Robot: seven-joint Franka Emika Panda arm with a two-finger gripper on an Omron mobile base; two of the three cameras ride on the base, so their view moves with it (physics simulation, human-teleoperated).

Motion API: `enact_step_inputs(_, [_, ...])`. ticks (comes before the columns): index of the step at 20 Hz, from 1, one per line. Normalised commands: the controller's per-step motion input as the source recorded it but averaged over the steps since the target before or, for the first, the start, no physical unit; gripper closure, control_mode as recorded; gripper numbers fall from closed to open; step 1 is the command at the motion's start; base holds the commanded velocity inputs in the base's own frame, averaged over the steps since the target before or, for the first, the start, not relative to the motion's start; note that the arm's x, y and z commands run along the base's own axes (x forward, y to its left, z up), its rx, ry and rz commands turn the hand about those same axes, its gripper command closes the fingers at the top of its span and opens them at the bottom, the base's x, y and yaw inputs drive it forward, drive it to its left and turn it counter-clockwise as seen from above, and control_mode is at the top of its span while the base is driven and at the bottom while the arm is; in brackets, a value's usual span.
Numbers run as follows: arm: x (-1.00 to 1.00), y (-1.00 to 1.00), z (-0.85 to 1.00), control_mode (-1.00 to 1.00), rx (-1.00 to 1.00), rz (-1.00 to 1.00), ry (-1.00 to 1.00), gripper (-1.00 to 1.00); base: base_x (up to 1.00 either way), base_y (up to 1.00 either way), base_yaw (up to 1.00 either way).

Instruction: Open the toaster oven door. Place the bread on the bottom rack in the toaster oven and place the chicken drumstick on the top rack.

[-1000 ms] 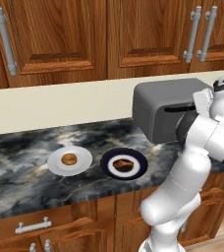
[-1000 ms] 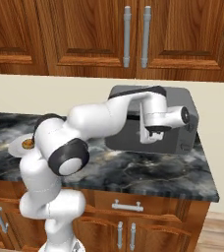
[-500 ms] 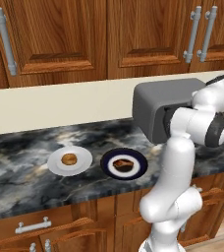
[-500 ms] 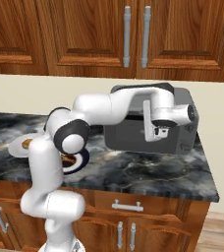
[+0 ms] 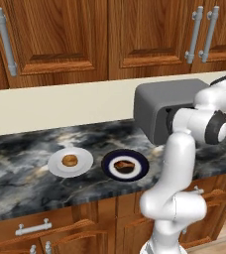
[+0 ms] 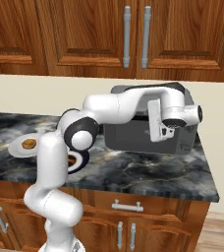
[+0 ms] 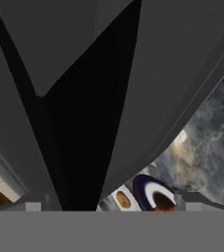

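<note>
The toaster oven [image 5: 157,106] [image 6: 182,140] stands at the right end of the counter. Its dark toaster oven door [image 6: 133,137] [image 7: 173,88] looks upright and closed. My gripper [image 6: 169,131] [image 7: 112,204] is open right in front of the door's upper part, and the hand view looks closely at the door's dark slot handle [image 7: 92,123]. Nothing is between the fingertips [image 7: 33,204]. The bread [image 5: 70,160] [image 6: 29,144] [image 7: 123,200] lies on a white plate [image 5: 83,166]. The chicken drumstick [image 5: 124,165] [image 7: 162,201] lies on a dark blue plate [image 5: 137,171]. The racks are hidden behind the door.
Wooden wall cabinets [image 5: 60,39] hang above the counter, and drawers [image 6: 128,209] sit below it. The marble counter [image 5: 16,168] runs left of the plates, and its right end [image 6: 205,184] is just past the oven. My own elbow [image 6: 79,135] rises in front of the plates.
The arm has swung its elbow up and turned the hand in closer against the oven door's front. The jaws have stayed open. Plates and food have not moved.
</note>
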Motion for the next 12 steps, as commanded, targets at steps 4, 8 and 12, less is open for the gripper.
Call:
enact_step_inputs(4, [0.11,0.00,-0.44,-1.00,0.00,0.00,0.00,-1.00,0.00,0.00,0.00])
enact_step_inputs(8, [0.17,0.00,-0.48,-1.00,-0.01,0.00,0.01,-1.00,0.00,0.00,0.00])
enact_step_inputs(12, [0.01,0.03,-0.65,-1.00,-0.03,0.00,0.06,-1.00,0.00,0.00,0.00])
